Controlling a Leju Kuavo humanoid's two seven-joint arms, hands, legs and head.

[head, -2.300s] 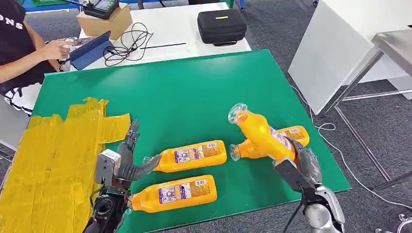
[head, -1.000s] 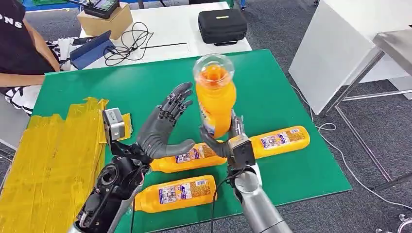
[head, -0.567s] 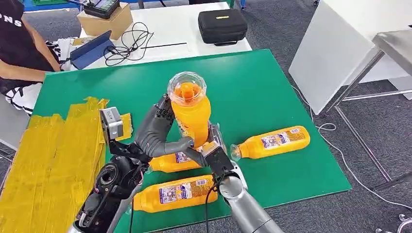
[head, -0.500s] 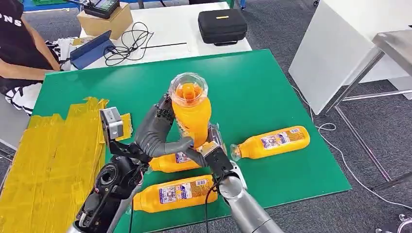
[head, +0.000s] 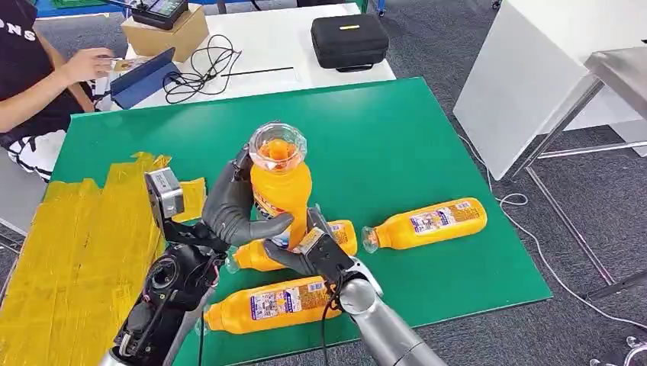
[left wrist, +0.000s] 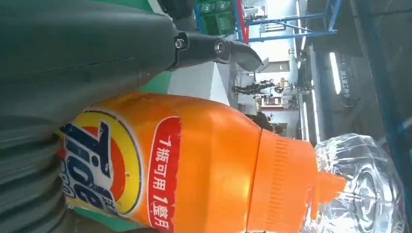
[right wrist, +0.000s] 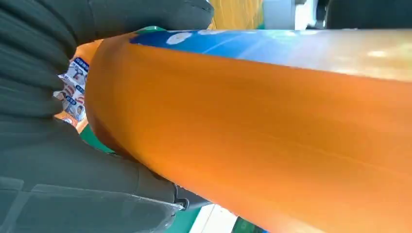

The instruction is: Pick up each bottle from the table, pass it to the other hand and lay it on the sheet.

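Note:
An orange detergent bottle (head: 281, 192) with a clear cap (head: 278, 146) stands upright above the green table (head: 397, 130), held by both hands. My left hand (head: 231, 203) wraps around its middle, thumb across the front. My right hand (head: 308, 252) grips its base from below. The left wrist view shows the bottle (left wrist: 194, 165) close up against my left hand (left wrist: 73, 58). In the right wrist view the bottle (right wrist: 272, 121) lies across my right hand (right wrist: 73, 189). Three more bottles lie on the table: near the front edge (head: 268, 305), behind my hands (head: 340, 235), and to the right (head: 429, 222). The yellow sheet (head: 72, 252) is at the left.
A person (head: 34, 76) sits at the far left with a hand on a tablet (head: 141, 76). On the white table behind are a black case (head: 349, 40), cables (head: 202, 65) and a cardboard box (head: 164, 34). A white panel (head: 534, 76) stands on the right.
My right hand carried the upright bottle leftward to my open left hand, which closed around it. Both hands then shifted a little left and down. The person reached for the tablet.

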